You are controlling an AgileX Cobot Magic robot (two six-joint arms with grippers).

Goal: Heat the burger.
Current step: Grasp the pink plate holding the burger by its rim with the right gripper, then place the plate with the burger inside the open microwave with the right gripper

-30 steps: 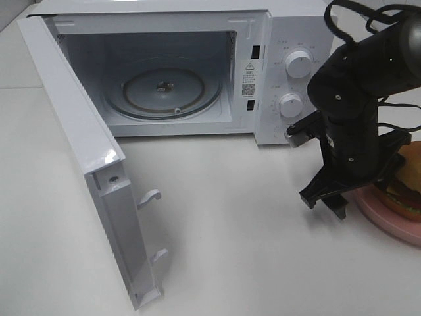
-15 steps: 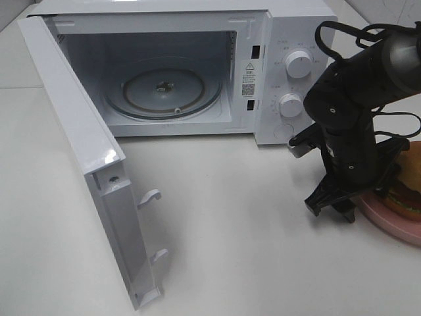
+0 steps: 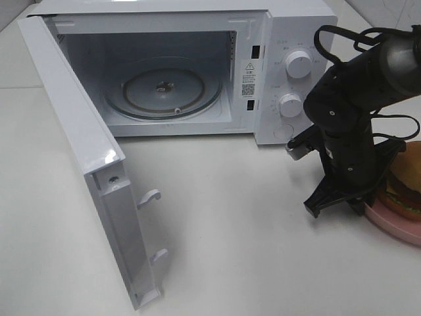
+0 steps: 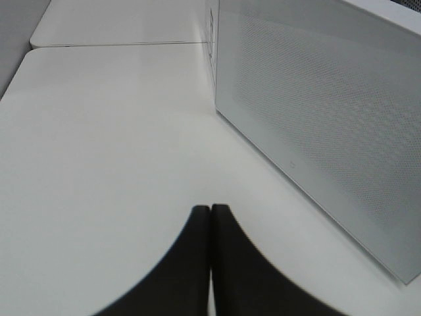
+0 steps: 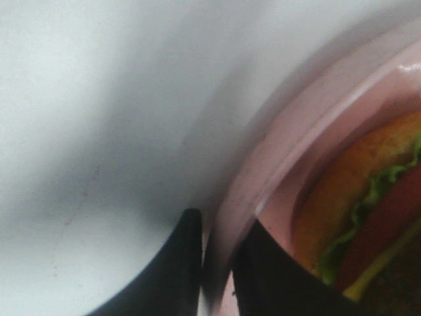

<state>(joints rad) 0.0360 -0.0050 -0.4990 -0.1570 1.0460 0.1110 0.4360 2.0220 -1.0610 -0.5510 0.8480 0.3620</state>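
Left gripper (image 4: 210,210): black fingers pressed together, holding nothing, high over the white tabletop (image 3: 250,257) beside a dotted white panel (image 4: 329,125) of the microwave; door or side wall, can't tell which.

White countertop microwave (image 3: 296,33): hinged white door (image 3: 79,145) already swung wide to its left, and the round glass turntable (image 3: 164,92) inside is bare.

Right gripper (image 5: 220,250): in front of the microwave's knob panel and to its right, jaws narrow, pinching the rim of the round pink plate (image 3: 388,227).

Small burger with golden-brown bun, green lettuce and red tomato (image 3: 404,191): sits on that plate, on the tabletop right of the microwave, outside it.

Progress, judged: early. Done: door open, plate gripped. Left: carry the plate onto the turntable, let go, shut the door, set the dial.
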